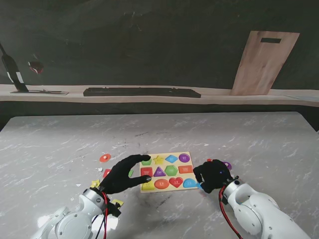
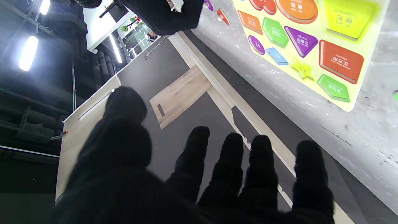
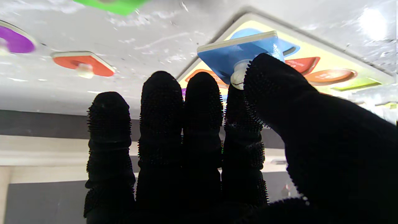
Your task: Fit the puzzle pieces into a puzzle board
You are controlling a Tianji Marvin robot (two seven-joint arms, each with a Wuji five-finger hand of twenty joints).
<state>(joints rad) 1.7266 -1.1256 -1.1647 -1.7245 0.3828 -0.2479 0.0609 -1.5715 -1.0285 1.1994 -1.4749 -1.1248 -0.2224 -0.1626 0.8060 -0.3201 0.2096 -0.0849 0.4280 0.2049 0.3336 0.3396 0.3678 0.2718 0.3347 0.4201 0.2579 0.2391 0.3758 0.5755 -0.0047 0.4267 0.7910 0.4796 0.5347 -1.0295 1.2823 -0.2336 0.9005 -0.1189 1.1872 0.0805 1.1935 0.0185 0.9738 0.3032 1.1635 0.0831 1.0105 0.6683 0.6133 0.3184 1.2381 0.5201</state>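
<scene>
Stand view: a yellow puzzle board lies on the marble bench, nearer to me than the bench's middle, with its coloured recesses empty. The left hand, black-gloved, hovers at the board's left edge with fingers spread and nothing held; its fingertips show apart in the left wrist view, beside the board's green, red and yellow shapes. The right hand sits just right of the board's near right corner. In the right wrist view its thumb and forefinger pinch the white knob of a blue puzzle piece, which is held tilted over the board's corner, close to a blue recess; whether the piece touches the board cannot be told. Loose pieces lie on the bench around the board: an orange ring piece to the left, a purple piece just right of the right hand, and a red-orange piece and a green piece seen in the right wrist view. A wooden cutting board leans against the dark wall behind the bench.
</scene>
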